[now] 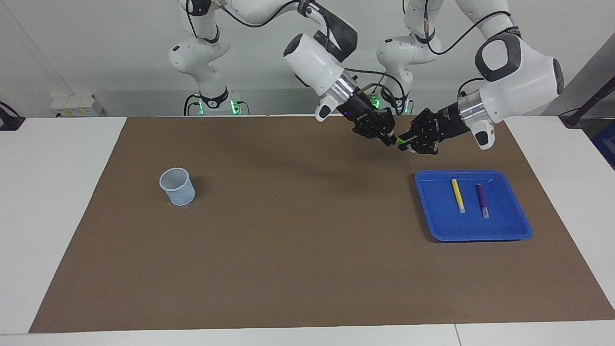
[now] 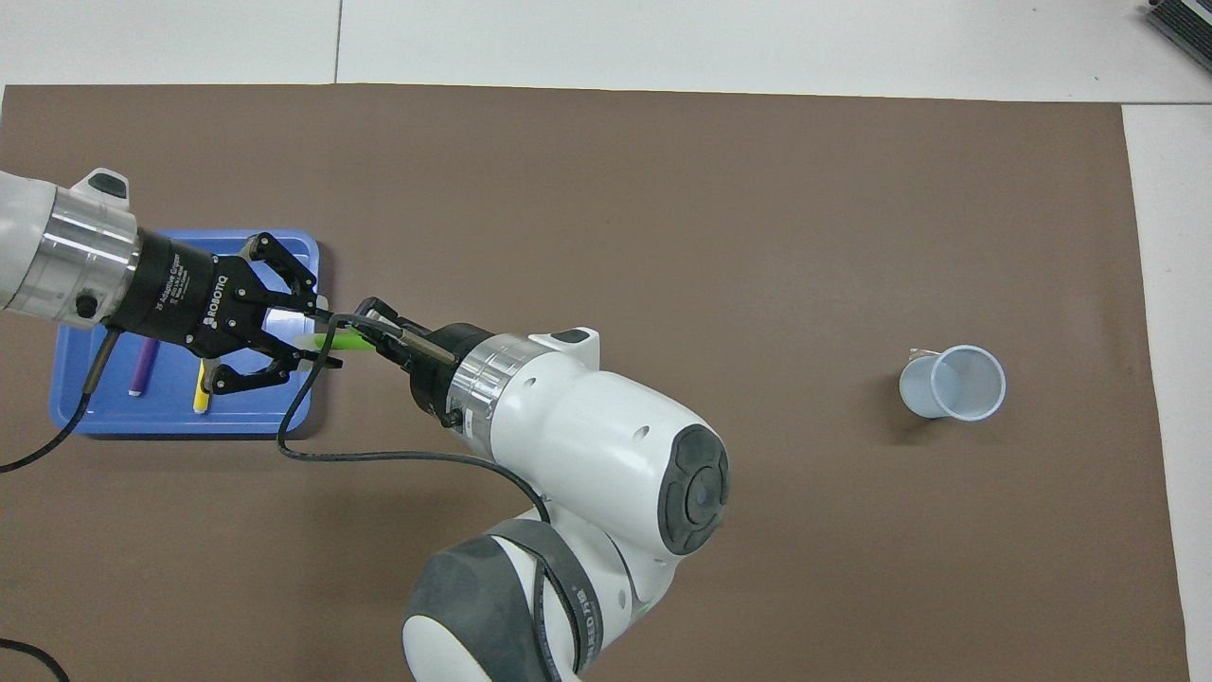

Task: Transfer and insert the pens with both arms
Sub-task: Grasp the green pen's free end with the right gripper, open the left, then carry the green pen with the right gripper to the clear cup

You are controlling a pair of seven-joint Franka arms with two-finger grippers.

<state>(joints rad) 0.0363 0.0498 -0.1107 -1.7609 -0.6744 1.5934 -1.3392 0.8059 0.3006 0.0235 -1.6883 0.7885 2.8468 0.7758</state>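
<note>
Bare brown mat (image 1: 298, 250) lies open between blue tray (image 1: 514, 229) and cup (image 1: 177, 186).

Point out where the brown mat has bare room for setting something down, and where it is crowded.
The widest bare stretch of brown mat lies between the pale blue mesh cup and the blue plastic tray. It is crowded beside the tray's robot-side edge, where the left gripper and right gripper meet around the green marker pen.

A brown mat (image 1: 298, 250) covers most of the white table (image 1: 57, 211); a pale blue mesh cup (image 1: 177, 186) stands upright on it toward the right arm's end; a blue tray (image 1: 509, 230) lies flat on the mat toward the left arm's end, well apart from the cup.
</note>
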